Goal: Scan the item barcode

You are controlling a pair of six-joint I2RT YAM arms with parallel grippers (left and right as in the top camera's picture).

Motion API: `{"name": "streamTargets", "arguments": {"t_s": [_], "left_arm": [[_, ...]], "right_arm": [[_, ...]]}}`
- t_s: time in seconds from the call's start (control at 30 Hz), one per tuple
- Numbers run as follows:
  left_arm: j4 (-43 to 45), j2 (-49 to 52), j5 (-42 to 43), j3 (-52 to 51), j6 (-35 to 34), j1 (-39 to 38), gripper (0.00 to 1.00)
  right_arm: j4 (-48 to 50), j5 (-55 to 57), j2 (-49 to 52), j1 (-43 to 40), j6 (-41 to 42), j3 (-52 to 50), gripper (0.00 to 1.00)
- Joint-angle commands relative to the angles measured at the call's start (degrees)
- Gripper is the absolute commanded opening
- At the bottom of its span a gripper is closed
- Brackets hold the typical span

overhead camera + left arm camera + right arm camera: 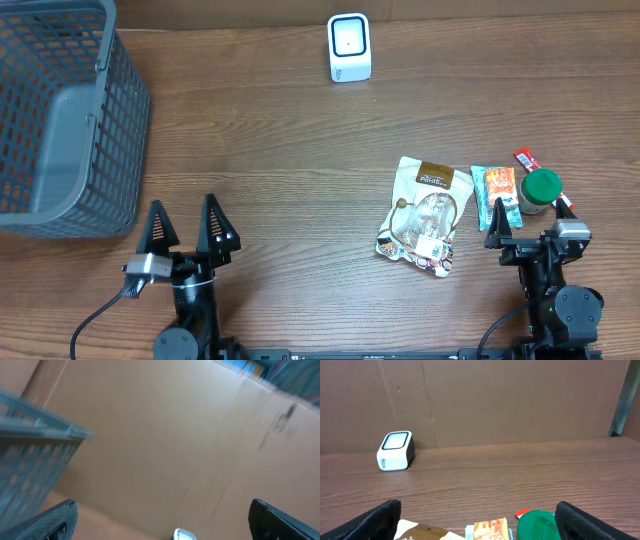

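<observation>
1. Table point(290, 150): brown wood grain, smooth, matt.
2. Basket point(125, 120), upper left: grey plastic lattice.
3. Scanner point(349, 47), top centre: white glossy plastic.
4. Pouch point(425, 215), lower right: shiny film.
5. Backdrop point(520, 400): matt cardboard.

Lower left, your left gripper point(183, 204): black wedge fingers point(157, 228), a silver block point(140, 265), a black cable point(98, 322) running to the edge. Lower right, your right gripper point(527, 212): same black and silver.

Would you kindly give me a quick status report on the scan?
Left gripper open, empty. Right gripper open, empty. Snack pouch untouched on table, scanner beyond. Nothing between them.
</observation>
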Motion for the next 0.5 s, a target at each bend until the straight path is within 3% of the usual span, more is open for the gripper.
{"name": "streamTargets", "arguments": {"t_s": [0.0, 0.27, 0.47], "left_arm": [[-4.4, -0.7, -0.1, -1.0, 0.3, -0.3, 1.0], [-25.6, -0.7, -4.2, -1.0, 1.5, -0.3, 1.0], [-25.7, -0.7, -0.5, -1.0, 19.8, -0.5, 1.0]], "right_arm": [[0.2, 0.5, -0.6, -0.4, 0.2, -0.6, 1.0], [0.2, 0.5, -0.6, -0.4, 0.2, -0.6, 1.0], [0.2, 0.5, -0.6, -0.4, 0.2, -0.6, 1.0]]}}
